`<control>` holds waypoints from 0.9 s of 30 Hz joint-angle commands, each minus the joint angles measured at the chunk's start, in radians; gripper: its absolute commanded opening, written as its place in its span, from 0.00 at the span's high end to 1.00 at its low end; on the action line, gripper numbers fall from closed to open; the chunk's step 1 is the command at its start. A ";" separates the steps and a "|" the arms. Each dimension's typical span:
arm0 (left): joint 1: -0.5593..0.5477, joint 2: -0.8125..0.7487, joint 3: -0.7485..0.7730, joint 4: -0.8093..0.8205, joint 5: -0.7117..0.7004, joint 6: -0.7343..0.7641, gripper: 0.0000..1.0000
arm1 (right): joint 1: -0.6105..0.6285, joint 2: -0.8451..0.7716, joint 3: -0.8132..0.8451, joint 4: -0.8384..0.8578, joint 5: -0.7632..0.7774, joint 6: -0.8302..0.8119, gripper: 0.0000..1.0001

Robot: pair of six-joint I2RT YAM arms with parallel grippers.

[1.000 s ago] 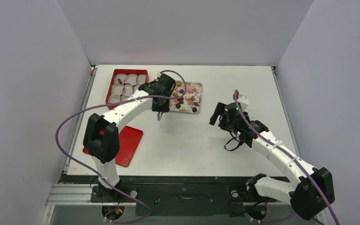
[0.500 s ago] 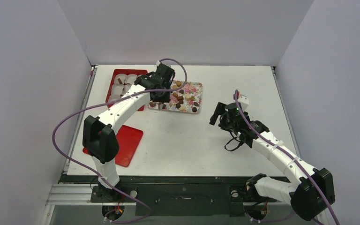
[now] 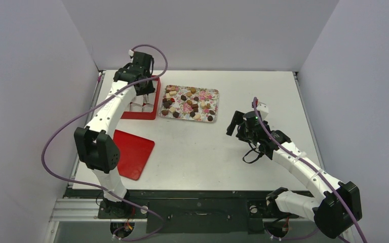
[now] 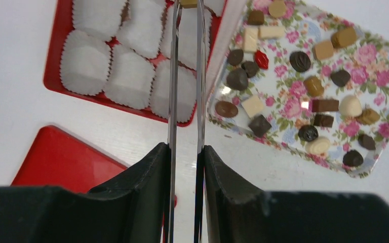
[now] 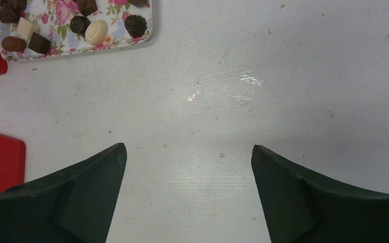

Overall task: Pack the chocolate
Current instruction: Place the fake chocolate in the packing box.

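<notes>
Leftmost, a flat red lid (image 3: 131,154) lay on the white table (image 3: 263,91) near the left arm's base. Beyond it, at the far left of the table, stood the red box (image 4: 55,61), its floor packed with white paper cups (image 4: 130,76) set edge to edge.

- Left gripper (image 4: 185,152): over the box. Its fingers were pressed together on a pair of long metal tweezers (image 4: 172,76), whose blades ran out side by side above the cups.
- Tweezer tips: a tan piece (image 4: 188,3) sat between them at the very top edge of the wrist view, over the far part of the box. It was cut off by the frame, so its shape could not be told.
- Floral tray (image 3: 208,94): just beside the box on its right, edges nearly touching. The rest of the chocolate pieces (image 3: 190,104) lay scattered on it in a single layer: dark brown, light brown, cream and one red. Some were round, some cube-shaped.
- Right gripper (image 5: 187,148): to the right of the tray and apart from it, above bare table. Its fingers stood wide apart with nothing between them. The tray's corner showed at the upper left of that wrist view.
</notes>
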 commanded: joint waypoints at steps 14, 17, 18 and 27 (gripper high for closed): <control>0.169 0.279 0.277 0.043 0.003 0.019 0.83 | -0.006 -0.021 0.071 -0.024 -0.006 -0.016 0.11; 0.172 0.316 0.304 0.036 0.009 0.022 0.83 | -0.006 -0.016 0.074 -0.029 -0.005 -0.019 0.11; 0.174 0.328 0.313 0.033 0.008 0.023 0.83 | -0.006 -0.014 0.073 -0.029 -0.005 -0.019 0.11; 0.176 0.368 0.321 0.039 0.028 0.019 0.83 | -0.006 0.004 0.090 -0.026 -0.005 -0.023 0.11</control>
